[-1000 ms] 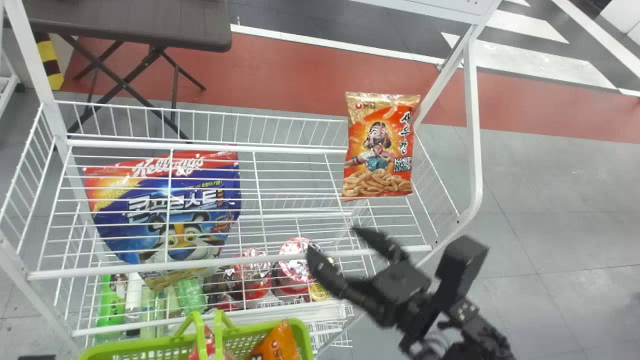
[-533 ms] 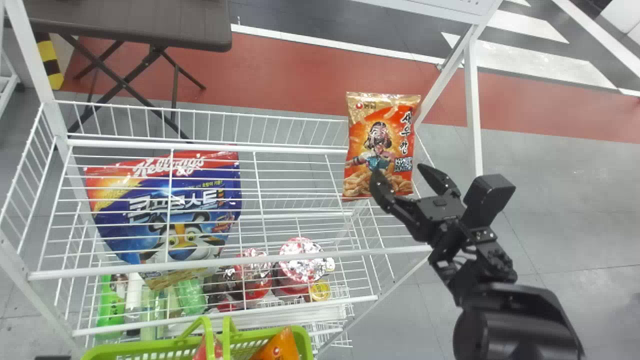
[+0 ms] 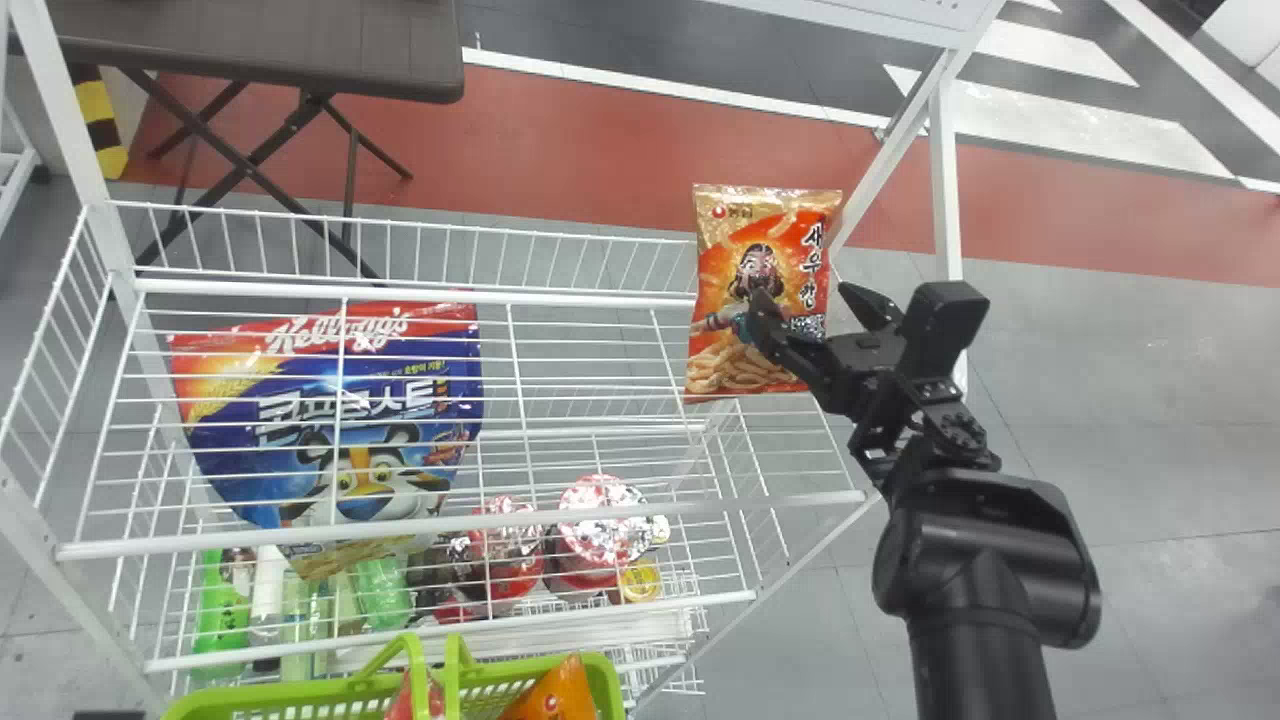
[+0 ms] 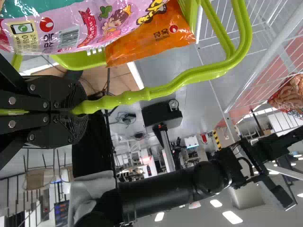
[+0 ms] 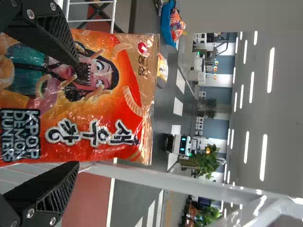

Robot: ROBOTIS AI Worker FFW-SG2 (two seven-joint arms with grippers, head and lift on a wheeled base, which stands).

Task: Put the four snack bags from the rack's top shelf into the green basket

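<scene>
Standing on the rack's (image 3: 80, 140) top shelf (image 3: 460, 523), the orange snack bag (image 3: 740, 255) shows its broad front near the right pincer (image 3: 804, 293), spread wide, likely to fit around it; touching is hard to tell. The left pincer (image 4: 83, 109) pinches the green basket's (image 3: 290, 698) handle (image 4: 189, 79), likely to hold the basket steady.

Black throughout the right arm (image 3: 980, 640), smooth and rounded at the thick lower section, blocky and angular nearer the right pincer (image 3: 801, 291). Ribbed on the insides of the tapered fingers (image 5: 57, 189), dotted with silvery screws (image 5: 30, 213) (round-headed), and looped with a thin dark cable (image 4: 248, 163).
</scene>
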